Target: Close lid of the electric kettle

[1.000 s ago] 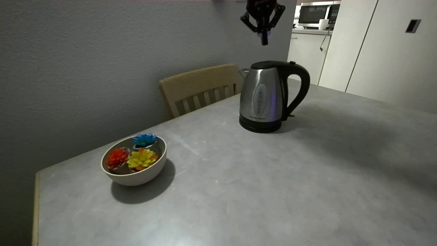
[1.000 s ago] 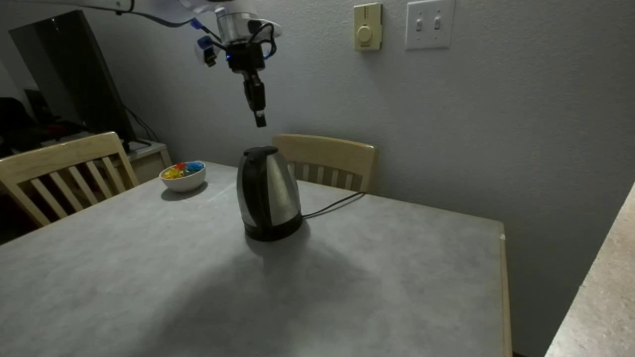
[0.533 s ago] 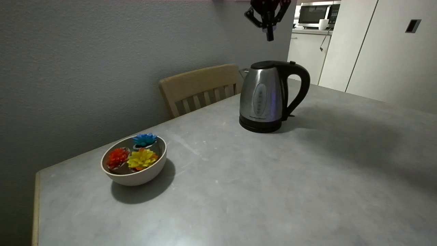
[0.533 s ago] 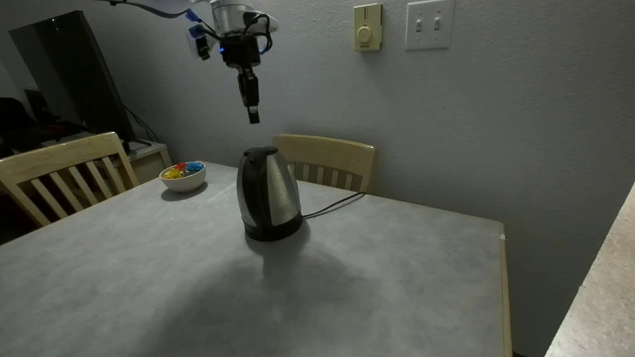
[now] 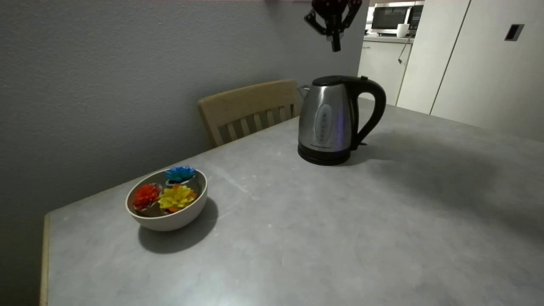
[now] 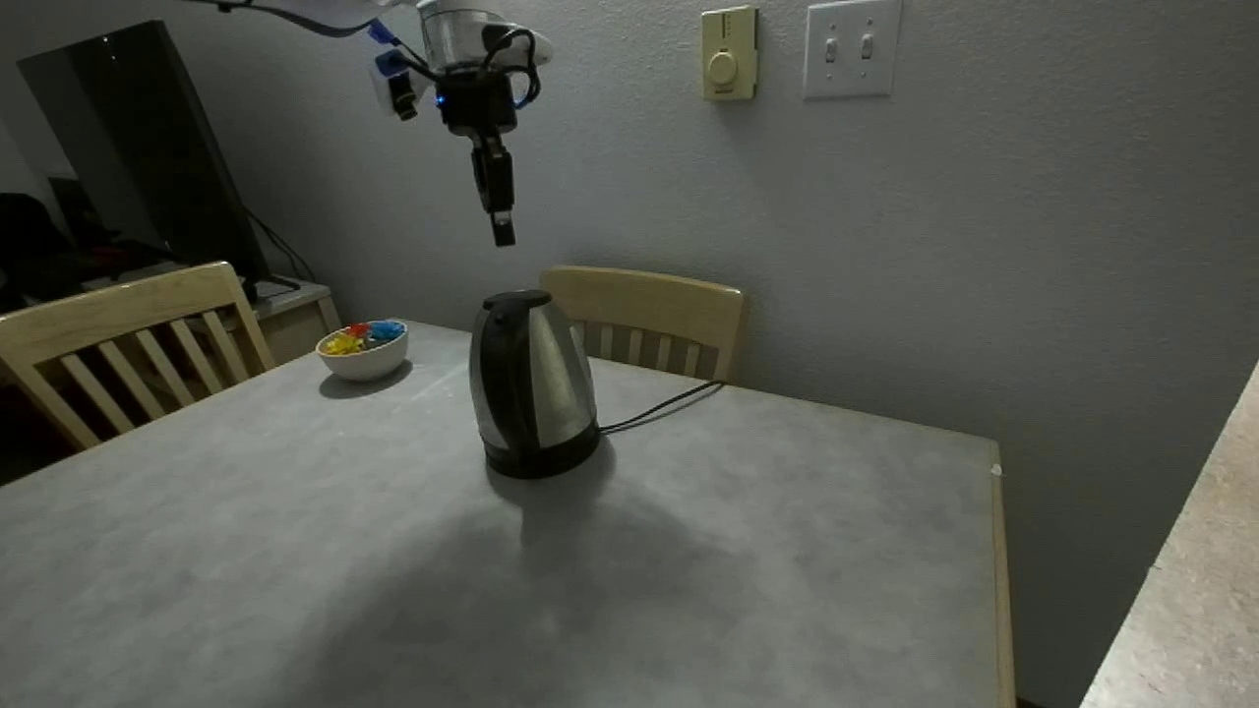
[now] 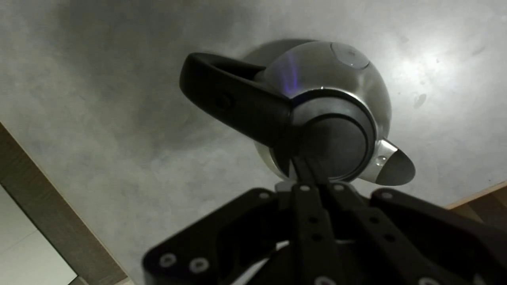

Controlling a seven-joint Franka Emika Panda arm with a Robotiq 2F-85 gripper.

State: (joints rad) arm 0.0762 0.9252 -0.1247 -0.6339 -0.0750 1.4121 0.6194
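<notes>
The lid (image 7: 334, 144) is on top of the kettle (image 5: 329, 123) and looks flat and down, so the job may be all done or almost done. The kettle stands up straight on the table (image 6: 787, 551), near the edge where a chair (image 6: 644, 300) is. Its spout (image 7: 396, 168) points at that edge, and its handle (image 5: 380, 102) points away from it. The gripper (image 7: 308, 160) hangs over the lid, not touching it. Its fingers (image 7: 303, 176) are pressed together with nothing that I can see in them. From the tips, the lid's middle lies down and, I think, a bit toward the spout. So the next push would go that way. Along the same edge, close to a corner, is a bowl (image 5: 170, 224) of bright flowers (image 5: 176, 197).

The fingers cover a bit of the lid's rim in the wrist view. In an exterior view the gripper (image 5: 336, 47) is cut off at the top. I can't tell if the lid has clicked.
</notes>
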